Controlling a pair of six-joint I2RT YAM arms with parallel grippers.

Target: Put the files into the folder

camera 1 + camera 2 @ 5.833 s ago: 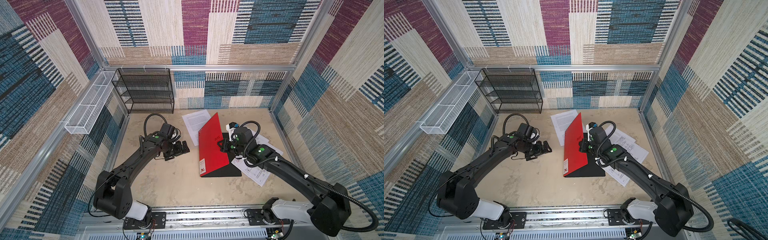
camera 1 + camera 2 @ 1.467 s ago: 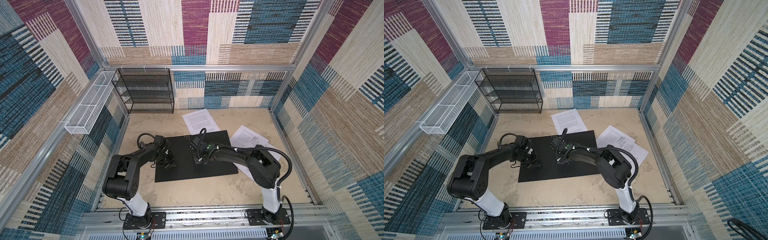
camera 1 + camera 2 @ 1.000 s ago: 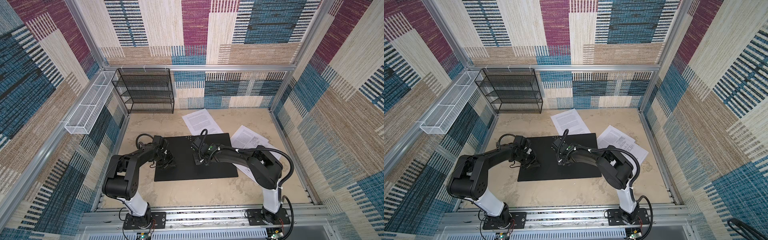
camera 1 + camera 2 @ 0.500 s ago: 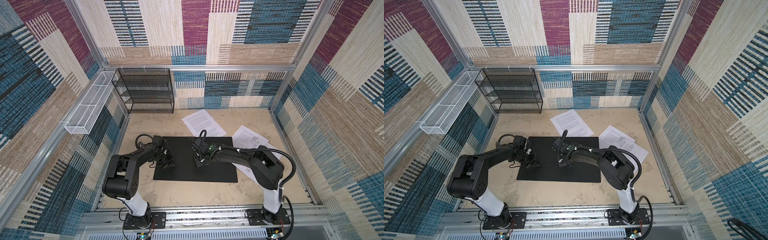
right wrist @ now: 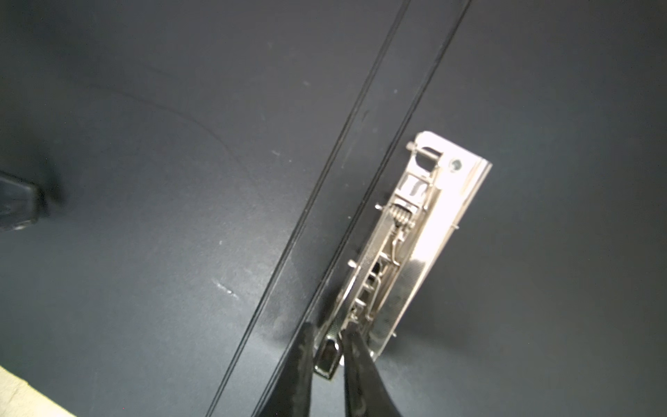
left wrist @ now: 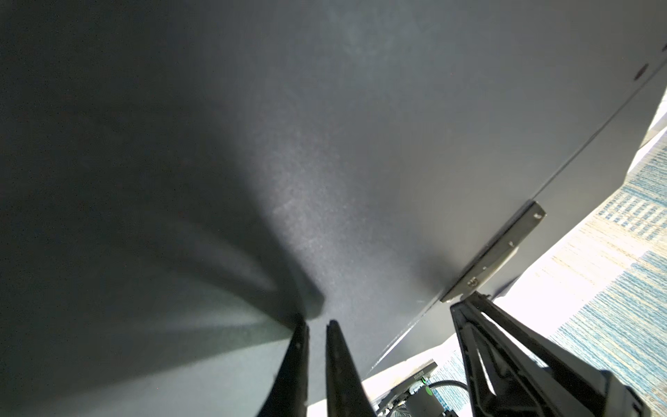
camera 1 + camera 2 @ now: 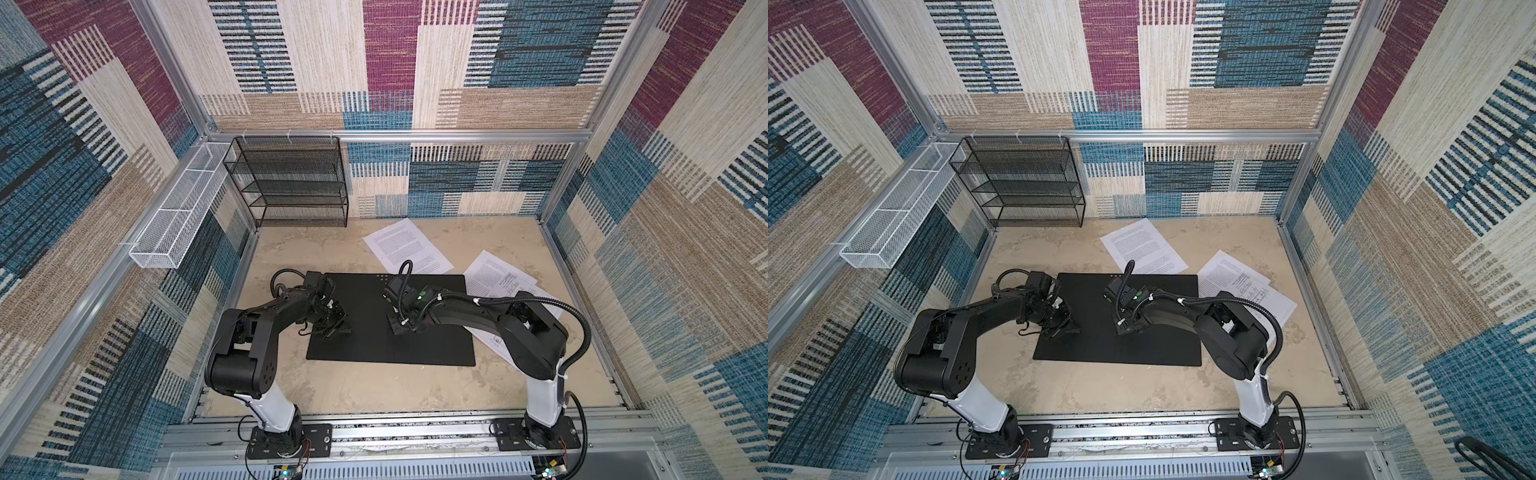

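**Folder laid open for loading.** The folder [image 7: 436, 345] lies spread flat on the table [image 7: 374, 395], black inside upward, in both top views. The left gripper [image 6: 317, 322] has its jaws almost together with nothing between them, and its tips press on the left-hand cover. The right gripper [image 5: 328, 334] is closing on the lever end of the metal clip [image 5: 415, 252] beside the spine crease. The files lie outside: a text sheet [image 7: 405, 247] just beyond the folder's far edge, and fanned sheets [image 7: 498, 282] at its right edge.

**Handling, as judged.** The covers look stiff and light, and may slide. The clip looks sprung and is probably best worked by its lever. The sheets look thin and limp, so a free corner is likely the easiest hold.
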